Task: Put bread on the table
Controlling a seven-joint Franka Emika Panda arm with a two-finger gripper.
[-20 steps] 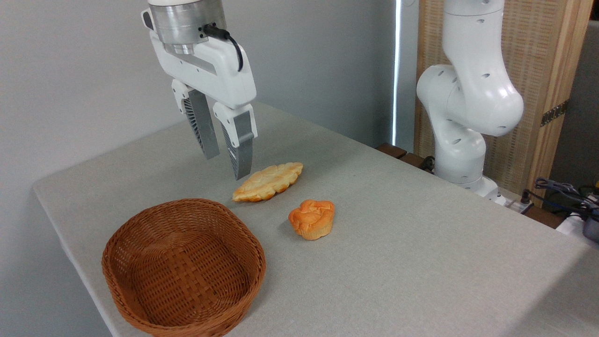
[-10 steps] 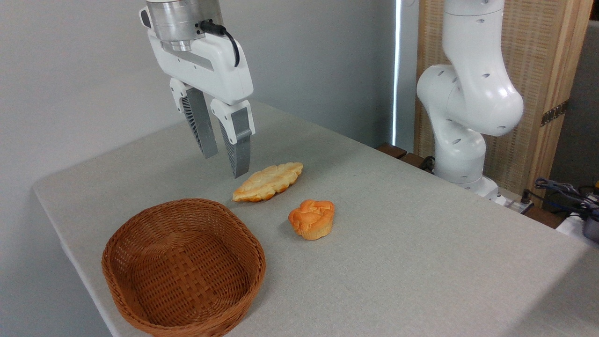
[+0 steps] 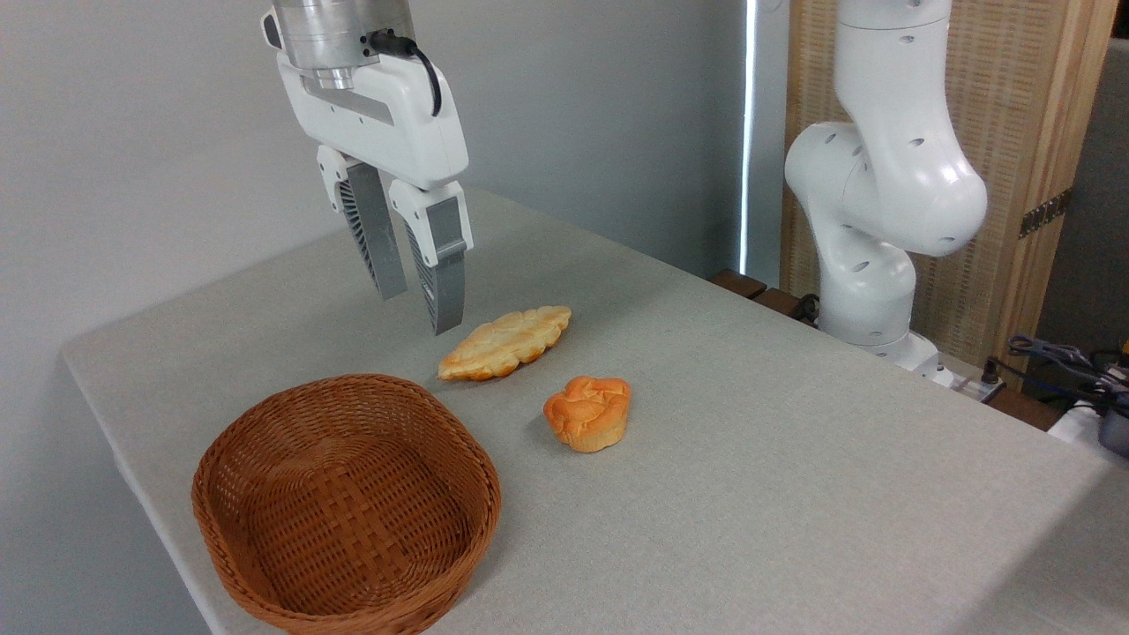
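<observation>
The bread (image 3: pixel 588 412), a small orange bun with a lumpy knotted top, rests on the grey-beige table (image 3: pixel 750 494) near its middle. My gripper (image 3: pixel 418 309) hangs in the air well above the table, up and to the left of the bun, beyond the basket's far rim. Its two grey fingers stand a little apart with nothing between them, so it is open.
A flat golden leaf-shaped pastry (image 3: pixel 505 341) lies just right of the gripper's fingertips, behind the bun. A brown wicker basket (image 3: pixel 346 504) with nothing in it sits at the front left. The white arm base (image 3: pixel 882 194) stands at the table's far right edge.
The gripper has barely moved. Bun, pastry and basket have not moved.
</observation>
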